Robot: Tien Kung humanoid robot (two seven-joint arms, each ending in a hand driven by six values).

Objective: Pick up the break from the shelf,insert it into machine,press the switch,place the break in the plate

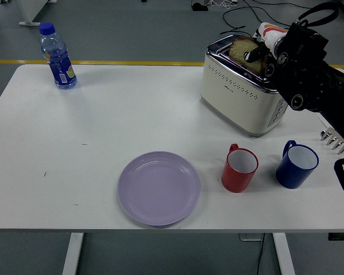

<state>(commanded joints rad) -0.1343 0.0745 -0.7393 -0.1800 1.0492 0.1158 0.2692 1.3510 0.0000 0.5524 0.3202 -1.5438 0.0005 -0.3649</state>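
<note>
A cream and chrome toaster (241, 91) stands at the back right of the table. A slice of brown bread (241, 51) sticks out of its top slot. My right hand (262, 50) reaches in from the right above the toaster, black fingers pinched on the slice's right edge. A lilac plate (159, 187) lies near the front edge, left of the mugs. The left arm does not show.
A red mug (239, 168) and a blue mug (296, 164) stand in front of the toaster. A water bottle (57, 56) stands at the back left. A metal rack's tips (334, 140) show at the right edge.
</note>
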